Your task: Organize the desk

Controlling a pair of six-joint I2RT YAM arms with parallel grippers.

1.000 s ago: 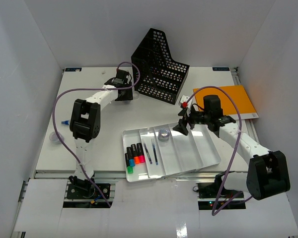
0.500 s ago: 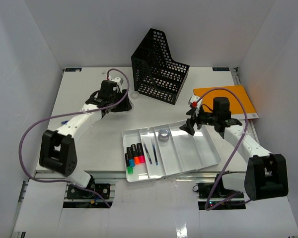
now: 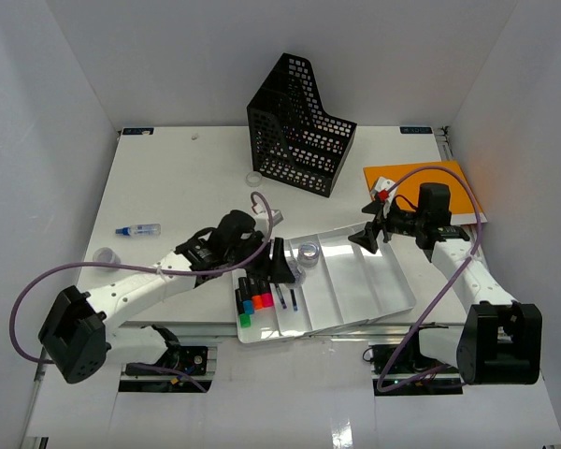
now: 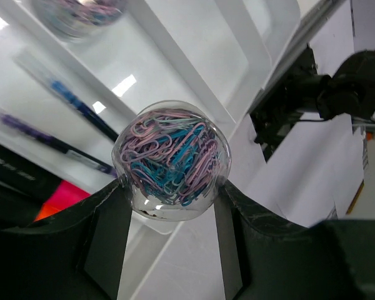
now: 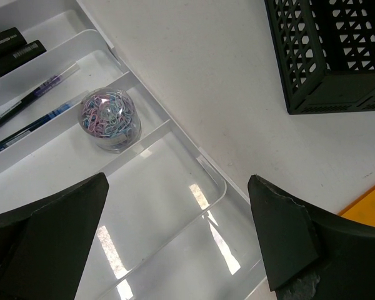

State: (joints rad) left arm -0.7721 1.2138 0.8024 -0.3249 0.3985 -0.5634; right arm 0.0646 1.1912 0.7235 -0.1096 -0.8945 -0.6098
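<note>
The left gripper [image 4: 172, 187] is clamping a clear tub of paper clips [image 4: 172, 159] between its fingers, above the white tray's [image 4: 194, 81] dividers. The right gripper [image 5: 169, 237] is hovering with its fingers spread wide: the tray's rim is lying between them, and beyond it open desk [image 5: 194, 75] is reaching to the black file holder [image 5: 337, 56].

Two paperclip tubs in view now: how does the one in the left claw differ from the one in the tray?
Grip: the held tub is clamped in the left claw; the tray tub is untouched. Place: the held tub hangs over the pens; the tray tub stands in its own tray compartment. Both are clear, round, full of pink and blue clips.
</note>
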